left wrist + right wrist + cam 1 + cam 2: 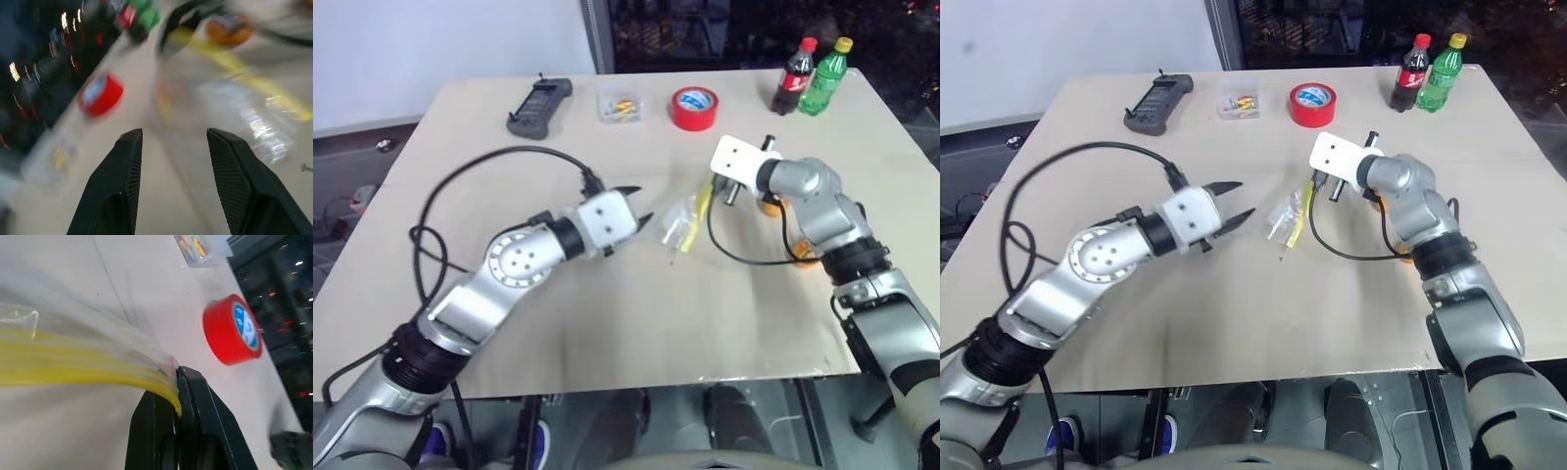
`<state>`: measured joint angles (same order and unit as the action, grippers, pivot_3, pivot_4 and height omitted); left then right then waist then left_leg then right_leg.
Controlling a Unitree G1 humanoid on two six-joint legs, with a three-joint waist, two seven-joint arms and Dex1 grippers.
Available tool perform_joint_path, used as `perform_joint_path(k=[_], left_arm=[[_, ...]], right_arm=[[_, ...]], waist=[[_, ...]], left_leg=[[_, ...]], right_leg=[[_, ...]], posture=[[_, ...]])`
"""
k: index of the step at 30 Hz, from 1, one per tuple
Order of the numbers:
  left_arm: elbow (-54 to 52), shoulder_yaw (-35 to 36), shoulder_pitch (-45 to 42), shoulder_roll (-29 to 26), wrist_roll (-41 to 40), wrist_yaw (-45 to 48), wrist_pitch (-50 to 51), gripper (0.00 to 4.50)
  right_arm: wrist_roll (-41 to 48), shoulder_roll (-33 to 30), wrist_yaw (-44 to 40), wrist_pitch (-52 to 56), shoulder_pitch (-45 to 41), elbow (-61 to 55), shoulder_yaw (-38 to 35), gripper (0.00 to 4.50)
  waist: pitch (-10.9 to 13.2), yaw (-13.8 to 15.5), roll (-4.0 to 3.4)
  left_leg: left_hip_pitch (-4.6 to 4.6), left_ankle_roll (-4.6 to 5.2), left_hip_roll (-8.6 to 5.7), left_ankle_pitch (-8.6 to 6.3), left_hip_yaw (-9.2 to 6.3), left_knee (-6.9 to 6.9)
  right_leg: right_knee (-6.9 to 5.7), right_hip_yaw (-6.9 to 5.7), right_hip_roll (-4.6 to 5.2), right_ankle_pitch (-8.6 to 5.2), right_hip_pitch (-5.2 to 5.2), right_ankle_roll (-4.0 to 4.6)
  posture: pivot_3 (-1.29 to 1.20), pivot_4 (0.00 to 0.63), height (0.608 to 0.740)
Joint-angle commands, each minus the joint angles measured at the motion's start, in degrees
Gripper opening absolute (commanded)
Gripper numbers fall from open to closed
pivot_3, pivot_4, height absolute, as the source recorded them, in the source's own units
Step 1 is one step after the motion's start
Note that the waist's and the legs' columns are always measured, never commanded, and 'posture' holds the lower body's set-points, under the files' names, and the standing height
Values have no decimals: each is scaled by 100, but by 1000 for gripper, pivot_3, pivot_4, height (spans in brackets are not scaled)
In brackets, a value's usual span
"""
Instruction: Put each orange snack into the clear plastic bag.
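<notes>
Right gripper (177, 382): jaws closed on yellow seal strip of clear plastic bag (680, 223); bag hangs from that edge, lower part near table (607, 333) centre. Left gripper (637, 207): fingers parted, empty, just beside bag's free side. Orange snacks (770, 205) sit on table behind right arm, partly hidden, not yet bagged. We judge step as bag opening. Next move calls for left gripper to pinch opposite lip, spread mouth, before we fetch snack.

Pale tabletop (607, 323) before a white wall (431, 49) and dark window (705, 29).
</notes>
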<state>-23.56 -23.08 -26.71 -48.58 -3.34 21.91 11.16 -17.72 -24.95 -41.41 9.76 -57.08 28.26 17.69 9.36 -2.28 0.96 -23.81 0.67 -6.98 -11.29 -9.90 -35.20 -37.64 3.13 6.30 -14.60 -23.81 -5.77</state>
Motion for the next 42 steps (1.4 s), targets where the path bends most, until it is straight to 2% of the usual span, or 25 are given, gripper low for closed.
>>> perform_joint_path(k=[1,5,10,13,16,17,21,32,35,37,39,41,42], left_arm=[[-234,-98,111,329,643,-80,-299,2205],[-104,-240,320,630,1331,66,-276,2205],[-57,-47,563,772,1549,284,-580,2205],[97,141,552,735,1839,122,-938,2917],[279,286,515,765,2292,-51,-1340,4248],[345,314,493,791,2408,-88,-1431,4384],[645,342,357,636,3387,-477,-1940,4384],[1256,321,164,1088,4228,-525,-2146,4384],[1321,342,152,1184,4278,-516,-2215,3537],[1350,358,151,1230,4298,-523,-2275,2595],[1376,377,140,1256,4316,-542,-2343,1930],[1414,398,119,1274,4325,-546,-2379,826],[1434,410,114,1281,4328,-548,-2391,428]], right_arm=[[102,145,-212,265,-407,237,-20,0],[176,375,-330,514,-903,843,-70,0],[386,549,-425,646,-1380,1468,-206,0],[407,592,-415,530,-1572,1805,-204,0],[434,629,-446,411,-1711,2089,-190,0],[436,639,-444,371,-1746,2172,-189,0],[466,721,-460,304,-1854,2386,-194,0],[501,774,-444,207,-1945,2537,-196,0],[504,784,-440,222,-1949,2521,-193,0],[503,786,-431,228,-1951,2521,-194,0],[503,789,-419,232,-1951,2525,-196,0],[503,790,-408,236,-1947,2521,-197,0],[504,791,-404,240,-1940,2510,-197,0]], waist=[[1,-3,0],[5,-13,-5],[7,-22,-8],[8,-15,-10],[8,-15,-11],[8,-16,-11],[9,-30,-13],[9,-37,-18],[9,-42,-18],[9,-43,-18],[9,-42,-18],[9,-41,-18],[9,-42,-18]], left_leg=[[-1,0,0,0,0,0],[1,0,1,0,2,-1],[1,0,5,0,1,-2],[1,0,4,0,0,-4],[1,-1,4,0,0,-4],[1,-1,4,0,-1,-4],[1,-1,3,1,1,-5],[-1,-1,3,1,1,-8],[-1,-1,3,1,1,-8],[-1,-1,3,1,1,-10],[-1,-1,3,1,1,-10],[-1,-1,3,1,1,-11],[-1,-1,3,1,1,-12]], right_leg=[[-1,0,0,0,-1,0],[-10,3,-4,0,-3,0],[-23,4,-8,0,-12,0],[-24,4,-7,0,-12,0],[-26,4,-8,1,-12,0],[-26,4,-8,1,-12,0],[-28,4,-8,1,-16,1],[-36,7,-8,1,-21,0],[-37,7,-9,1,-22,0],[-38,7,-9,1,-22,0],[-38,7,-9,1,-22,0],[-39,7,-9,1,-22,0],[-40,7,-9,1,-22,0]], posture=[[0,150,740],[0,150,740],[0,150,740],[0,150,740],[0,150,740],[0,150,740],[0,150,740],[0,150,740],[0,150,740],[0,150,740],[0,150,740],[0,150,740],[0,150,740]])
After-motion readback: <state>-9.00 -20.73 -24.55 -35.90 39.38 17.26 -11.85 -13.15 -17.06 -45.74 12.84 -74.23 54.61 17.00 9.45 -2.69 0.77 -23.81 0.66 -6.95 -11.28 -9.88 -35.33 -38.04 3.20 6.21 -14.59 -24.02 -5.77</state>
